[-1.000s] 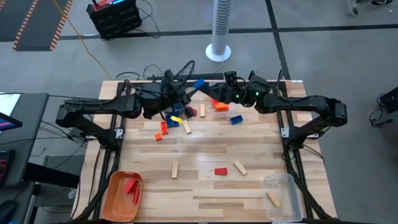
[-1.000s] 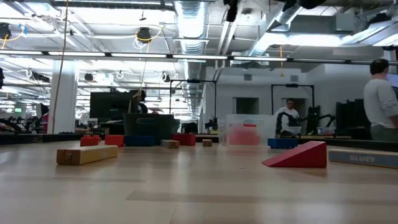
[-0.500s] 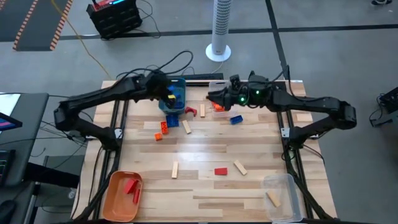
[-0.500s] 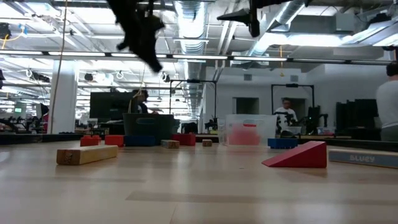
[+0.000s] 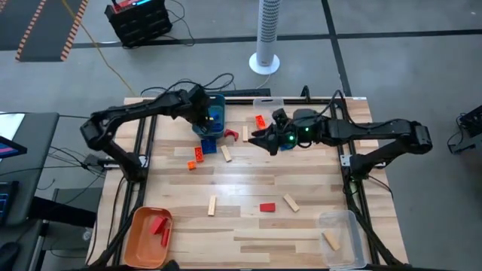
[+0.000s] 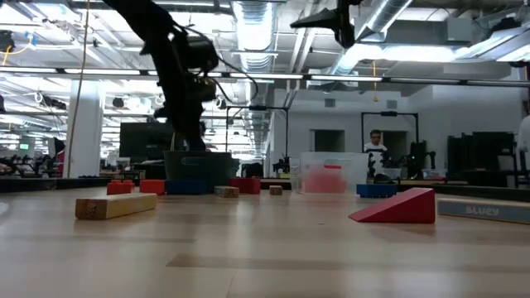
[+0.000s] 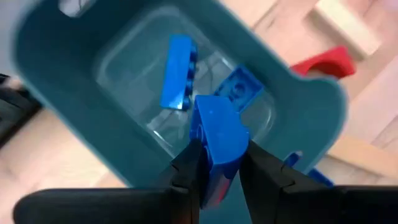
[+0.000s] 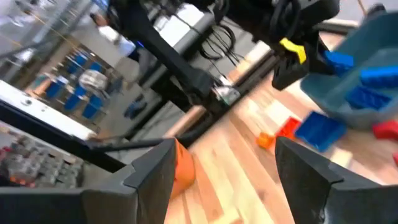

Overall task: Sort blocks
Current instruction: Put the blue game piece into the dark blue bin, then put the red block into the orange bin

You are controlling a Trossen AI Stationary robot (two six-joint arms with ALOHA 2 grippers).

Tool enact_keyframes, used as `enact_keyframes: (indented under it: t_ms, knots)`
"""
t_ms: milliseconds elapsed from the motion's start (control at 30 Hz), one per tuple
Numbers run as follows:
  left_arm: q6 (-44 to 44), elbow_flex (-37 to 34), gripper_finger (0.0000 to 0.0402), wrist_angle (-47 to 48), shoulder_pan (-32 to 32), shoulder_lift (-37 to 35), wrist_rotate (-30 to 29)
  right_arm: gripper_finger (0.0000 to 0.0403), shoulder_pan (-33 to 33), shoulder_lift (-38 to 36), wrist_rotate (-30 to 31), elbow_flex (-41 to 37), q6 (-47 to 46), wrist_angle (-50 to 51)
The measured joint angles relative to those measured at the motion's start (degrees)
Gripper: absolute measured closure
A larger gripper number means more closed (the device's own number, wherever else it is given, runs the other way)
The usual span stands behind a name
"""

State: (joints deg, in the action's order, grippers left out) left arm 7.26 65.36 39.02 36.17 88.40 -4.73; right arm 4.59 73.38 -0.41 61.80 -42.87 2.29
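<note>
The left arm is extended across the far left of the pale wooden table [image 5: 241, 226], and its left gripper [image 7: 219, 163] is held directly above the open teal plastic bin [image 7: 56, 81], pointing down into it. Its dark fingers [image 7: 186, 171] are pinched on a blue rectangular toy block [image 7: 219, 140]; two more blue blocks [image 7: 179, 71] are seen lying on the bin's floor beneath it. The right arm is stretched from the right edge toward the table's far centre, and the right gripper [image 5: 263, 139] is held above the boards with its fingers [image 8: 152, 177] spread wide and nothing between them. Just beside the teal bin, a red arch block [image 5: 231, 135], a plain wooden stick [image 5: 225, 153] and small orange blocks [image 5: 194, 156] are scattered. Nearer the front, a red wedge-shaped block [image 5: 267, 207] is flanked by two light wooden bricks [image 5: 212, 205]. Red pieces are held in the orange bin [image 5: 139, 245] at the front left, and one wooden piece in the clear bin [image 5: 343, 222] at the front right.
</note>
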Motion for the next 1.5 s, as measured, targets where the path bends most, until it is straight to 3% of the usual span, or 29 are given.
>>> enact_keyframes:
  t_ms: [200, 333, 600, 767, 867, 1167, 1500]
  knots:
    - [-0.7, 0.0, 0.0320, 0.9, 0.7, 6.3, 3.2, 0.0138, -1.3, 0.0, 0.9, 0.0, -0.8, 5.0]
    - [-1.8, 0.4, 0.0286, 2.3, 0.6, 7.5, 4.5, 0.0138, -1.6, 0.0, 0.9, 0.0, -1.2, 6.5]
    - [-2.7, 0.6, 0.0185, 1.0, 0.3, 2.6, 4.9, 0.0138, -0.2, 0.0, 0.9, 0.0, -1.2, 8.3]
    - [-7.0, 0.7, 0.0176, -7.1, -3.7, -4.4, 9.0, 0.0138, 0.4, -0.8, 0.8, 0.0, -1.5, 10.3]
    - [-9.0, 4.0, 0.0185, -6.4, -8.1, -5.0, 9.2, 0.0138, 0.4, -0.8, 0.8, 0.0, -1.5, 11.0]
    - [-23.1, 21.4, 0.0206, 5.4, -16.0, 8.5, 9.3, 0.0138, -3.6, -2.8, 1.5, 3.9, -0.3, 28.5]
    - [-38.0, 29.2, 0.0207, 13.5, -15.0, 22.7, 8.4, 0.0138, -14.6, -9.1, 18.5, 5.4, -7.3, 41.6]
